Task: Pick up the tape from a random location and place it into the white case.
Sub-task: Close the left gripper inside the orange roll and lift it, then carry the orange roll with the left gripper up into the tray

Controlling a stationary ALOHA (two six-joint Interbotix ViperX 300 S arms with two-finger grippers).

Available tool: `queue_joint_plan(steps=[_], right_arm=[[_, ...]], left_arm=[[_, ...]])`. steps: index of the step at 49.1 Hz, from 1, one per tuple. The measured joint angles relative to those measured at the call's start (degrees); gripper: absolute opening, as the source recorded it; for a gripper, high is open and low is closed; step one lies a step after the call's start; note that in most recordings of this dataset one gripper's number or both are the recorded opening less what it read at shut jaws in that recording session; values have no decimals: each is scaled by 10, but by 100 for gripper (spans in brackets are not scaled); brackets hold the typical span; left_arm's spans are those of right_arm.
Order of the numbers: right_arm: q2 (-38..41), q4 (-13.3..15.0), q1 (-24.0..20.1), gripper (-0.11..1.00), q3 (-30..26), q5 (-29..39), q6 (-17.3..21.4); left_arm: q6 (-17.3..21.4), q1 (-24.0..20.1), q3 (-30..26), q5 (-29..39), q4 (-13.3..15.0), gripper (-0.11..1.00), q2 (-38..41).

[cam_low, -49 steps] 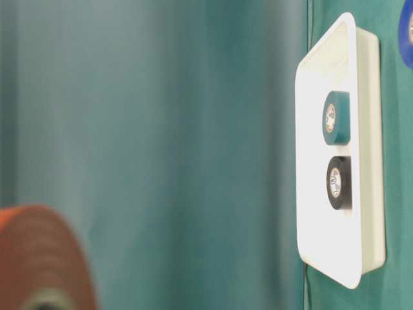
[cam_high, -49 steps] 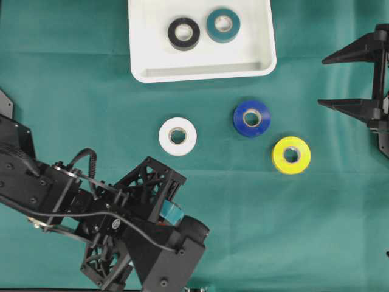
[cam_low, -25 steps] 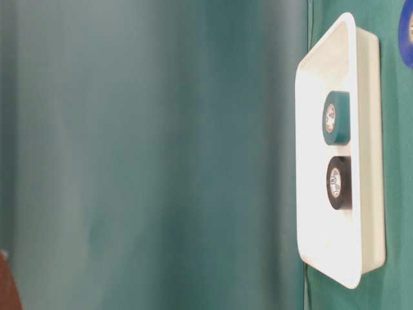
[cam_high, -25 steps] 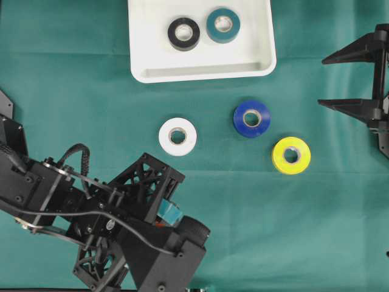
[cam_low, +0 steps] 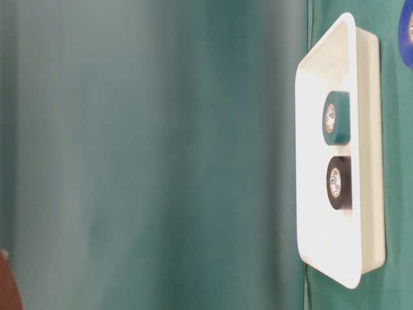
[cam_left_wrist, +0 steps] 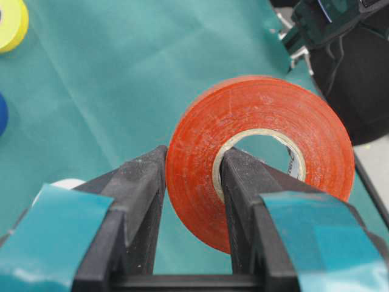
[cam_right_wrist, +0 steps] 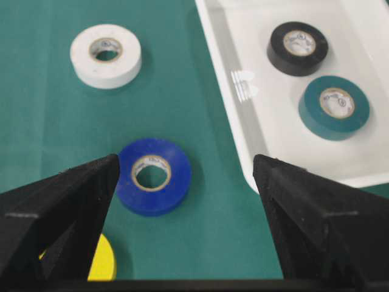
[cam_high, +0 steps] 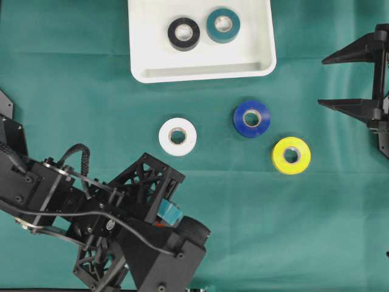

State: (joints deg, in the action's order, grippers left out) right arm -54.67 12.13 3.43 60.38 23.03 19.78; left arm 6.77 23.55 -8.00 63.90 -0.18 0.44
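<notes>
A desk covered in green cloth (cam_high: pixel 316 231) fills the overhead view. At its lower left sits the black left arm, whose left tool (cam_left_wrist: pixel 193 182) is pinching a round orange roll of tape (cam_left_wrist: pixel 261 158): in the left wrist view one finger presses the roll's outer face and the other sits inside its cardboard core, the roll standing on edge above the cloth. At the top centre of the overhead view lies the shallow white rectangular plastic case (cam_high: pixel 200 68), holding a black tape roll (cam_high: pixel 183 33) on the left and a teal tape roll (cam_high: pixel 223 25) just beside it. At the right edge the right tool (cam_high: pixel 355 79) hangs with its jaws spread wide, gripping nothing. Below the case, well apart on the cloth, lie a white tape roll (cam_high: pixel 177 136), a blue tape roll (cam_high: pixel 251 118) and a yellow tape roll (cam_high: pixel 291 155).
</notes>
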Motion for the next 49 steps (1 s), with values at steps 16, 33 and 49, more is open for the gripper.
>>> queue_joint_plan(steps=[16, 33, 49], right_arm=[[0, 0, 0, 87, 0, 0, 0], [0, 0, 0, 87, 0, 0, 0], [-1, 0, 0, 87, 0, 6, 0]], left_arm=[[0, -1, 0, -1, 0, 22, 0], [0, -25, 0, 0, 0, 22, 0], [1, -130, 9, 0, 0, 22, -5]])
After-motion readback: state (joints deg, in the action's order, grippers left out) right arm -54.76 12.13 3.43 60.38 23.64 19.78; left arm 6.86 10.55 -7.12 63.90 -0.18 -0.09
